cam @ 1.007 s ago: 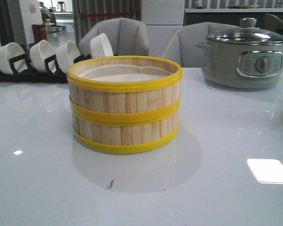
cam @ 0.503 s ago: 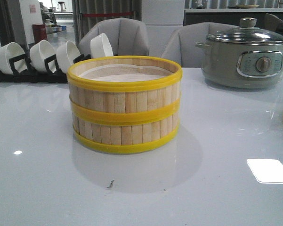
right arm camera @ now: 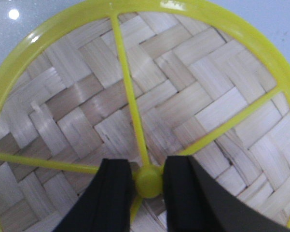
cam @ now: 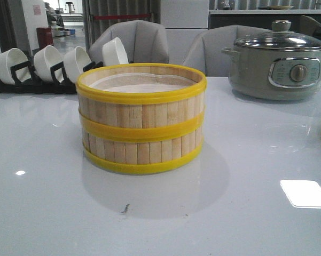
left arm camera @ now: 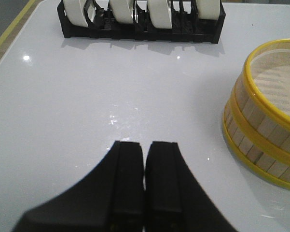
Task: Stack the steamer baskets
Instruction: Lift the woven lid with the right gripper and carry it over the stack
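Steamer baskets, two round shallow trays with pale bamboo-slat walls and yellow plastic rims [cam: 141,120], already sit one on the other at the middle of the glossy white table [cam: 48,213]. The stack looks square; the top tray is open and shows a light flat floor inside.

Remaining piece: the round woven bamboo lid with yellow plastic rim and spokes [right arm camera: 183,82]. It lies flat on the table, well apart from the stack. In the front view I take a yellow sliver at the far right edge to be its rim, though too little shows to be sure.

My right gripper [right arm camera: 148,186] hangs directly over the lid's centre. Its black fingers stand either side of the small yellow hub knob, where the spokes meet, close against it. Whether the pads are actually gripping the knob, I cannot tell.

My left gripper [left arm camera: 145,181] is empty, its fingers pressed together, low over bare table to the left of the stack.

Step in hand, as I judge it: taking the lid by its knob. Next move calls for a firm pinch, a straight lift, then a carry left to the stack and a centred set-down so the rims seat.

Materials: the weave is flat herringbone strips, matt and slightly uneven. The plastic knob is smooth and small, so likely slippery. The table is highly reflective.

Background, far side: black rack of white bowls [cam: 59,64] at left, grey-green electric pot with glass lid [cam: 278,61] at right.
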{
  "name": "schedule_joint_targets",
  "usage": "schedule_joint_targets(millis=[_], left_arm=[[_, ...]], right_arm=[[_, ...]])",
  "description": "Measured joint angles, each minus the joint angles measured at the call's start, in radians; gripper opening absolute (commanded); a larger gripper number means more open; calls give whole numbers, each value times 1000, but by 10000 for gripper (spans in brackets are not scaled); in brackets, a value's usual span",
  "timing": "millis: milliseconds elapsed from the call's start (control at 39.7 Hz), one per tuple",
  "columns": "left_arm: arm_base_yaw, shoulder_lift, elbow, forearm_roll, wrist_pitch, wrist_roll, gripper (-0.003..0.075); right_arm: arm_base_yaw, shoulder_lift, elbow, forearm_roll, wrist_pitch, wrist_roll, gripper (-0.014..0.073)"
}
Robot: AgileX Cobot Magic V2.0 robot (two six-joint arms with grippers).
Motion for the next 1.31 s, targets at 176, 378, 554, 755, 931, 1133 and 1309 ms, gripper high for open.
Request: schedule_joint_targets(millis=[176,378,554,755,931,1133,1309], left_arm=[[0,0,0,0,0,0,85],[0,0,0,0,0,0,85],[0,0,0,0,0,0,85],[0,0,0,0,0,0,85],[0,0,0,0,0,0,85],[0,0,0,0,0,0,85],[0,0,0,0,0,0,85]], right_arm=[[0,0,-1,0,0,0,52],[18,-6,-1,0,6,0,54],[96,-64,-19,0,59,0,54],[230,-132,-167,0,209,0,54],[376,-139,-373,0,339,0,54],[566,-114,-593,23,420,0,54],[720,-12,-738,64,467,0,54]])
